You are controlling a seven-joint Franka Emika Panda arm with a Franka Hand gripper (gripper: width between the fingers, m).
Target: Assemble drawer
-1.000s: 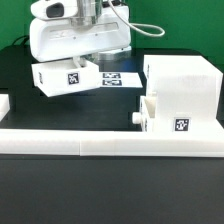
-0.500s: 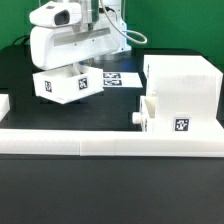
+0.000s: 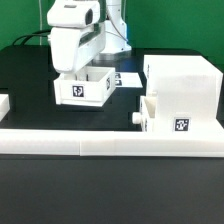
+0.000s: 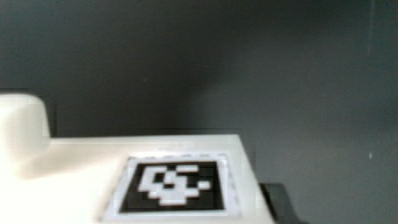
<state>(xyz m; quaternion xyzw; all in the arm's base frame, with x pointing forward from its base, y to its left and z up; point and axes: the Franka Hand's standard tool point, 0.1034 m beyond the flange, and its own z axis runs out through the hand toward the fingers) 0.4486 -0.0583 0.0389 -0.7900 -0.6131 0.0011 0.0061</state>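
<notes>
My gripper (image 3: pixel 80 70) is shut on a small white tray (image 3: pixel 83 88) and holds it above the black table, tag facing front. The tray hangs to the exterior view's left of the large white casing (image 3: pixel 188 85). A second tray with a round knob (image 3: pixel 140 118) sits in the casing's lower front and sticks out a little. In the wrist view the held tray's tagged wall (image 4: pixel 175 186) fills the lower part, with a white rounded knob (image 4: pixel 22 128) beside it and one dark finger (image 4: pixel 276 203) at its edge.
A long low white rail (image 3: pixel 110 141) runs across the front of the table. The marker board (image 3: pixel 127 78) lies flat behind the held tray. A small white piece (image 3: pixel 4 104) shows at the exterior view's left edge.
The arm has swung the tray round nearly in place. The tray has turned from askew to nearly facing front.
</notes>
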